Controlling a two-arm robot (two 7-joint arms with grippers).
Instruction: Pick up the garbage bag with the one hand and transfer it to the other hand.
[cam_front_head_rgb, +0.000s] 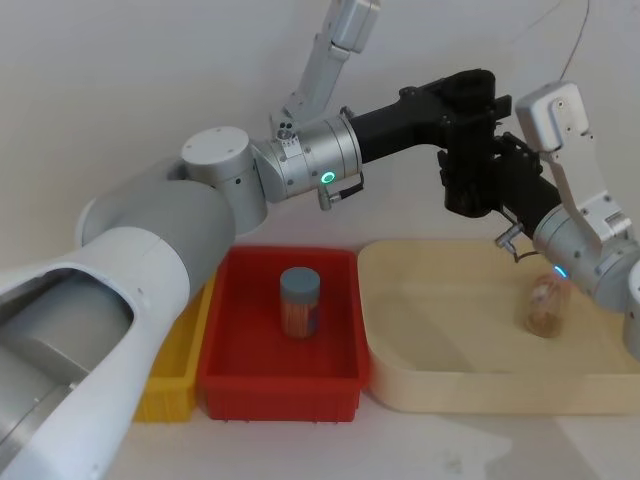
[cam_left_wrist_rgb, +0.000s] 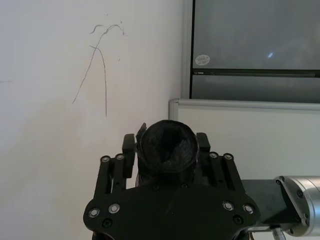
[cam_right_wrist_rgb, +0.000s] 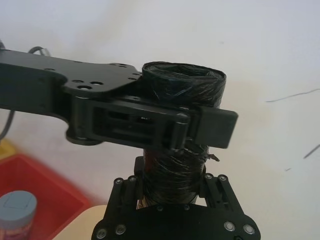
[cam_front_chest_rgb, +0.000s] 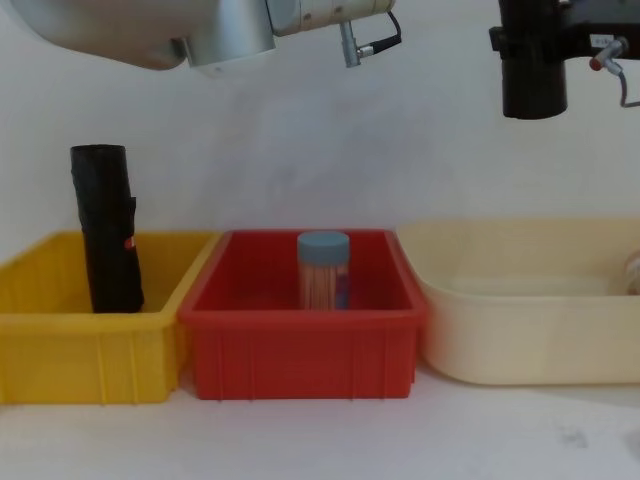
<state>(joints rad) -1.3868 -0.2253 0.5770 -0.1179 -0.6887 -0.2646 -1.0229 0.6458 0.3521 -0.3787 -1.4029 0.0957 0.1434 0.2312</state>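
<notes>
Now garbage bag (cam_right_wrist_rgb: 182, 125) between both jaws.

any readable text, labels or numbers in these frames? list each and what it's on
None readable.
Round sticker on the dark panel: print too small to read.
Red mark on the black roll in the yellow bin: too small to tell.
Garbage bag, held between the left gripper and right gripper: plain, no text.

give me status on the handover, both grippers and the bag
Left gripper and right gripper both shut on the garbage bag. Bag upright, held high above the beige tray. Nothing in the way.
</notes>
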